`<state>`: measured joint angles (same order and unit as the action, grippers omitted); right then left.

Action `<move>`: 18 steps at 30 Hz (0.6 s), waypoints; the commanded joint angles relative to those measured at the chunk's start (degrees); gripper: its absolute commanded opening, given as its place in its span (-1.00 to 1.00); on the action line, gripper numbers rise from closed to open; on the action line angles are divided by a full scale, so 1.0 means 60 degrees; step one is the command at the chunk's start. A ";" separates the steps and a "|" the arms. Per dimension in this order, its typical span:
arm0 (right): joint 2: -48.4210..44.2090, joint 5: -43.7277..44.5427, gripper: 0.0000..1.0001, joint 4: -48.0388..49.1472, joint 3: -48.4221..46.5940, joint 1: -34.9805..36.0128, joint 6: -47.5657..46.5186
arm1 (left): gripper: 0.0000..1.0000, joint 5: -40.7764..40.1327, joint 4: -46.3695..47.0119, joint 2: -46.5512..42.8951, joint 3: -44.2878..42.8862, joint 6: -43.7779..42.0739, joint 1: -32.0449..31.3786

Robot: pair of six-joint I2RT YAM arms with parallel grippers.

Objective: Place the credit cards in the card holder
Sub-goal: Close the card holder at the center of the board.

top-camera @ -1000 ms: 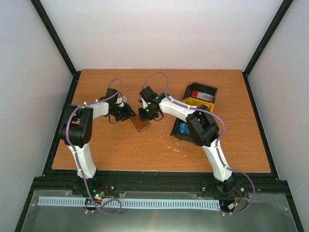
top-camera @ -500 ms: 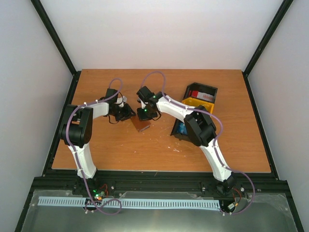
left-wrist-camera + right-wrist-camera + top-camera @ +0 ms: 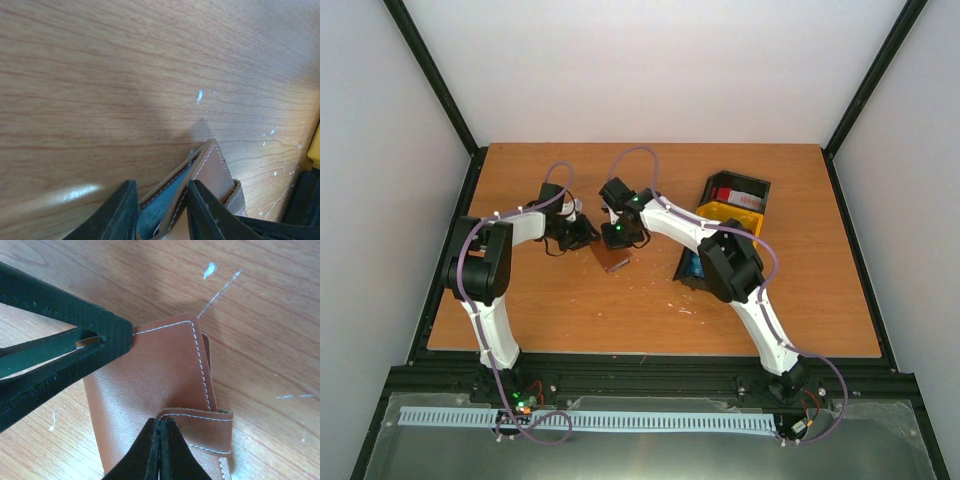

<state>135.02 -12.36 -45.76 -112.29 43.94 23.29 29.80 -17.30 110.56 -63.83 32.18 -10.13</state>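
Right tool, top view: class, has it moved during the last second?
Yes. The right tool has shifted slightly left, away from the black tray, while the card holder below it stays put.

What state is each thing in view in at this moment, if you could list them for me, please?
card holder, cracked open at one edge, strap folded across it
left claw, clamped on the card holder's edge
right claw, shut, tips at the strap
red and white card, lying in the far black tray
blue card, in the near tray, partly hidden
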 commanded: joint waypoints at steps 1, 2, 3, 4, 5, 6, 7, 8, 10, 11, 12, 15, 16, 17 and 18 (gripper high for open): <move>0.1838 0.0605 -0.94 -0.0627 0.0201 0.0583 -0.0313 | -0.41 -0.0470 -0.0726 0.0831 0.0487 0.0114 -0.0245; 0.1886 0.0704 -0.94 -0.0700 0.0198 0.0586 -0.0299 | -0.42 -0.0475 -0.0730 0.0835 0.0500 0.0125 -0.0245; 0.1926 0.0843 -0.94 -0.0770 0.0197 0.0606 -0.0288 | -0.43 -0.0494 -0.0725 0.0835 0.0498 0.0129 -0.0245; 0.1961 0.1014 -0.94 -0.0845 0.0175 0.0622 -0.0285 | -0.44 -0.0500 -0.0721 0.0830 0.0513 0.0136 -0.0245; 0.1991 0.1169 -0.94 -0.0940 0.0163 0.0636 -0.0286 | -0.45 -0.0505 -0.0707 0.0827 0.0516 0.0143 -0.0245; 0.2046 0.1390 -0.95 -0.1043 0.0116 0.0662 -0.0288 | -0.47 -0.0489 -0.0697 0.0838 0.0524 0.0144 -0.0245; 0.2091 0.1548 -0.94 -0.1175 0.0068 0.0687 -0.0276 | -0.48 -0.0485 -0.0679 0.0847 0.0529 0.0144 -0.0245; 0.2144 0.1619 -0.94 -0.1247 0.0026 0.0689 -0.0259 | -0.48 -0.0477 -0.0680 0.0842 0.0531 0.0157 -0.0245; 0.2125 0.1490 -0.94 -0.1202 0.0048 0.0689 -0.0198 | -0.48 -0.0486 -0.0692 0.0817 0.0530 0.0147 -0.0245; 0.2009 0.1381 -0.94 -0.1065 0.0105 0.0685 -0.0167 | -0.48 -0.0510 -0.0720 0.0764 0.0518 0.0148 -0.0245; 0.1854 0.1274 -0.94 -0.0960 0.0129 0.0677 -0.0134 | -0.47 -0.0523 -0.0735 0.0711 0.0493 0.0128 -0.0245; 0.1094 0.1246 -0.94 -0.0791 -0.0171 0.0565 -0.0052 | -0.42 -0.0716 -0.1004 0.0483 0.0231 0.0033 -0.0245; 0.0850 0.1202 -0.94 -0.0803 -0.0336 0.0483 -0.0024 | -0.40 -0.0779 -0.1115 0.0379 0.0117 0.0005 -0.0238; 0.0563 0.1109 -0.94 -0.0803 -0.0479 0.0388 0.0021 | -0.38 -0.0844 -0.1224 0.0277 -0.0013 -0.0020 -0.0231; 0.0252 0.1002 -0.91 -0.0720 -0.0532 0.0294 0.0060 | -0.35 -0.0907 -0.1327 0.0134 -0.0145 -0.0042 -0.0218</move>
<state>136.94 -5.80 -47.68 -116.16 46.94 22.33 29.30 -17.30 110.50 -64.05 32.47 -10.31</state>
